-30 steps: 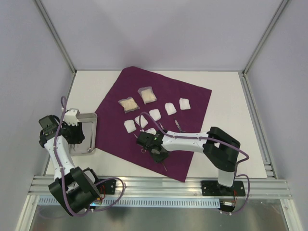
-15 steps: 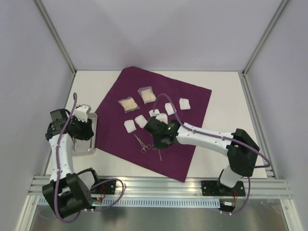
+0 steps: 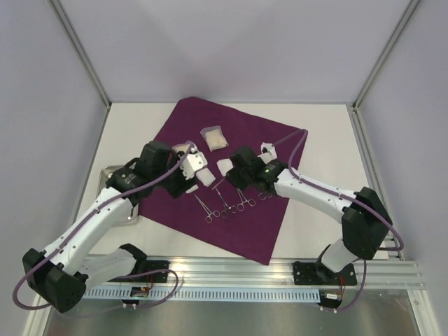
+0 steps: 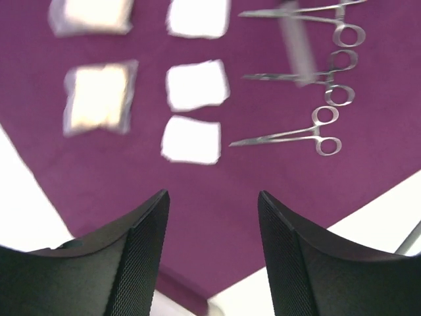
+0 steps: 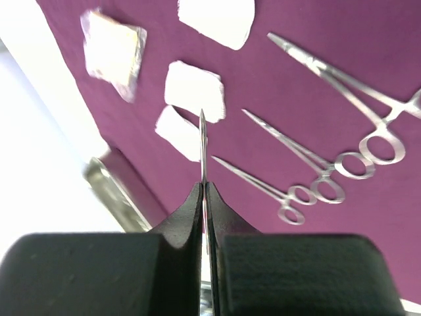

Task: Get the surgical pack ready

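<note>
The right gripper is pinching a thin steel instrument in closed jaws above the spread surgical pack; the left gripper is hovering there, jaws parted.

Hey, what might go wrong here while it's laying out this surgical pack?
The right tool pinches a thin instrument; it may slip or land across the forceps laid on the surgical pack. The open left tool hangs close by, so the two may clash.
</note>
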Available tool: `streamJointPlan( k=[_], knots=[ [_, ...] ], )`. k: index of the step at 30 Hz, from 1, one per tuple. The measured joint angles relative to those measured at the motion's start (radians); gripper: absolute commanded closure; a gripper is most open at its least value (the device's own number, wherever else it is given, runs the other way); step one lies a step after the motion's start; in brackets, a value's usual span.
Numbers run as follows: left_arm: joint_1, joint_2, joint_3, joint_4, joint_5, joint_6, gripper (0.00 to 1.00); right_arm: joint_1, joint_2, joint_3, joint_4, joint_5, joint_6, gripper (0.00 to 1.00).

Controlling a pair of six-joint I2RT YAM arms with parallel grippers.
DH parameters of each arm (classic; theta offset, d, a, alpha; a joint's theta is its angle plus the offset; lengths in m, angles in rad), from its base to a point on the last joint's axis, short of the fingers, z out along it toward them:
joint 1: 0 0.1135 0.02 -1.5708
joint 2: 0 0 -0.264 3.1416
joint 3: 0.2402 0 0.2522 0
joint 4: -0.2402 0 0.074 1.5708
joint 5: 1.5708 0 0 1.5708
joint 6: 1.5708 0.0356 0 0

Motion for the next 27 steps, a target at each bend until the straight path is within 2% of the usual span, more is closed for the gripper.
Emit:
streamJointPlan(
  k=[4,7,12,17,22,24,27],
  knots=[
    [-0.179,0.009,-0.033,0.056,-0.077,0.046,0.3,0.002,0.064,0.02,0.022,-0.019,0.145,1.0],
    [-0.235,0.008,-0.104,0.118,-0.111,0.083,0.29,0.002,0.088,0.02,0.044,-0.042,0.206,0.99],
    [-0.237,0.006,-0.214,0.218,-0.117,0.133,0.29,0.013,0.089,0.02,0.061,-0.049,0.254,1.0],
    [-0.237,0.01,-0.231,0.321,-0.118,0.153,0.32,0.027,0.089,0.02,0.074,-0.053,0.273,1.0],
    [-0.237,0.055,-0.23,0.412,-0.1,0.159,0.4,0.037,0.089,0.02,0.09,-0.055,0.281,1.0],
    [-0.237,0.093,-0.23,0.423,-0.099,0.162,0.4,0.039,0.089,0.02,0.094,-0.056,0.284,1.0],
    [-0.237,0.13,-0.23,0.427,-0.097,0.163,0.47,0.04,0.089,0.02,0.098,-0.056,0.289,1.0]
  ],
)
